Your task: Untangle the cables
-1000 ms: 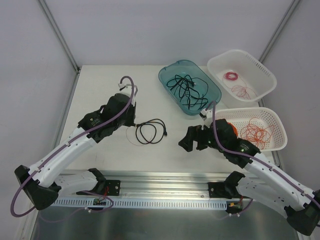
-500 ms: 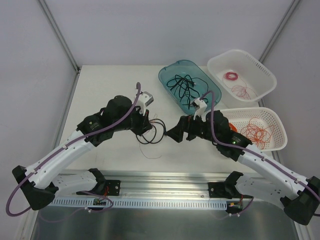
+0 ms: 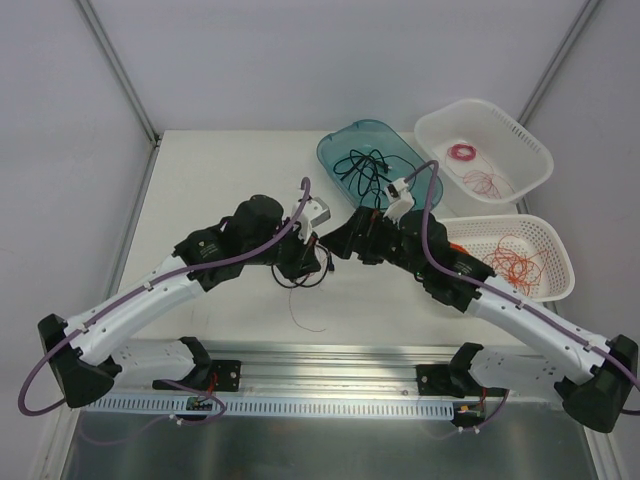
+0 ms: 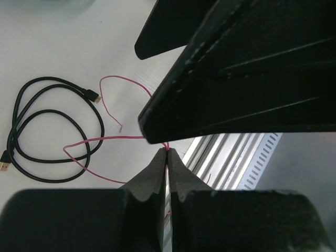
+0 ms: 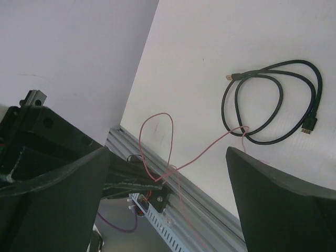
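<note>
My left end effector (image 4: pixel 167 157) pinches a hair-thin red wire (image 4: pixel 121 138) above the white tabletop (image 4: pixel 52 47); my right end effector (image 5: pixel 168 157) gapes wide, seemingly empty, over the looped thin black cord (image 5: pixel 310 123).

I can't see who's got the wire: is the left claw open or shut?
Shut. The left gripper pinches the red wire; no gap shows between its fingers.
</note>
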You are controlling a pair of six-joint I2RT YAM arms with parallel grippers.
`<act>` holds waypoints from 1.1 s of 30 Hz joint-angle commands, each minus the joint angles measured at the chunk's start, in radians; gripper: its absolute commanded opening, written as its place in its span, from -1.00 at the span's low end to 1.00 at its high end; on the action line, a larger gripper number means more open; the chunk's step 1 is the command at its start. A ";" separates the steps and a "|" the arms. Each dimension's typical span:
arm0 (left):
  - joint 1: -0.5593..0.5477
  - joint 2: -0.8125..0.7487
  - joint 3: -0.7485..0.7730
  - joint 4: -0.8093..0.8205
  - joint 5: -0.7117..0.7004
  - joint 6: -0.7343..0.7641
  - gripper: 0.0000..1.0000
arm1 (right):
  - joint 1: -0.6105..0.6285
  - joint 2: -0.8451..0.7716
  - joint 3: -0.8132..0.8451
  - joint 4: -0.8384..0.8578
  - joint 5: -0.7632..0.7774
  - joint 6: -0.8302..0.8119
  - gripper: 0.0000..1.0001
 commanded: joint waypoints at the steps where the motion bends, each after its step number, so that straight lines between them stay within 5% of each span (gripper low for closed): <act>1: -0.015 0.013 0.026 0.043 0.032 0.035 -1.00 | 0.022 0.030 0.054 0.001 0.040 0.076 0.93; 10: -0.029 0.048 0.051 0.055 0.033 0.044 -1.00 | 0.052 0.079 0.040 0.011 0.065 0.110 0.71; 30: -0.041 0.056 -0.007 0.124 0.026 0.035 -1.00 | 0.059 0.085 0.025 -0.025 0.135 0.083 -0.99; 33: -0.041 0.056 -0.012 0.126 0.000 0.015 -0.62 | 0.057 0.067 0.041 -0.066 0.167 0.041 -0.99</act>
